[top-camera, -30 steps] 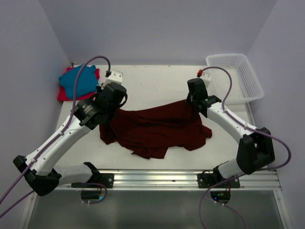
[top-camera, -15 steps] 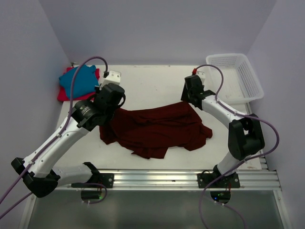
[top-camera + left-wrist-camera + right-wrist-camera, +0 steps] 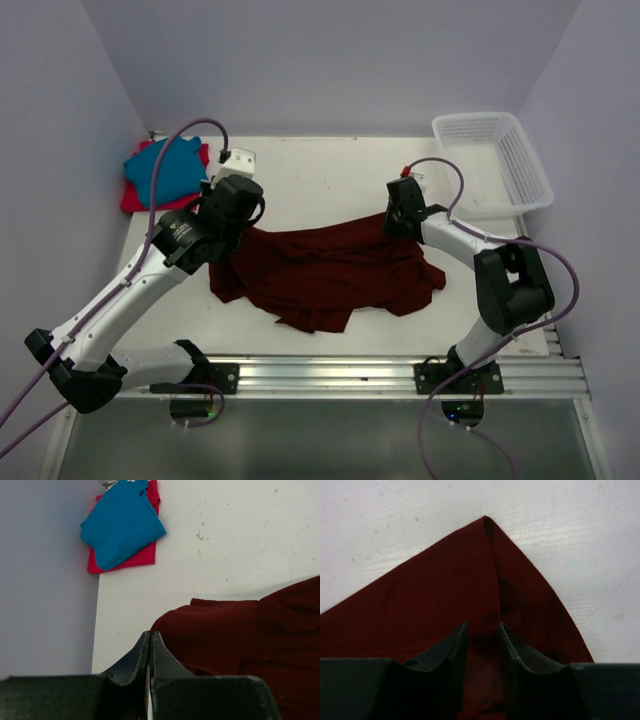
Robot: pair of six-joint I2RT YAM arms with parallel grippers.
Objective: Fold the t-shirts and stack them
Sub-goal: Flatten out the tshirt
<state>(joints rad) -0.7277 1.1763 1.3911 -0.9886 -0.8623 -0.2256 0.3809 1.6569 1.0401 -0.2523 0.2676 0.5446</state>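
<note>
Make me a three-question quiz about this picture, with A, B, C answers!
1. Where is the teal shirt? A on the red-pink shirt B at the front edge C held in the air
2. How many shirts are there? A two B three C four
3. The jaws of the right gripper are: A apart B shut tight C hidden
Answers: 1 A, it lies over red-pink in the far left corner. 2 B, teal, red-pink and the maroon shirt. 3 A, a gap shows between them.
</note>
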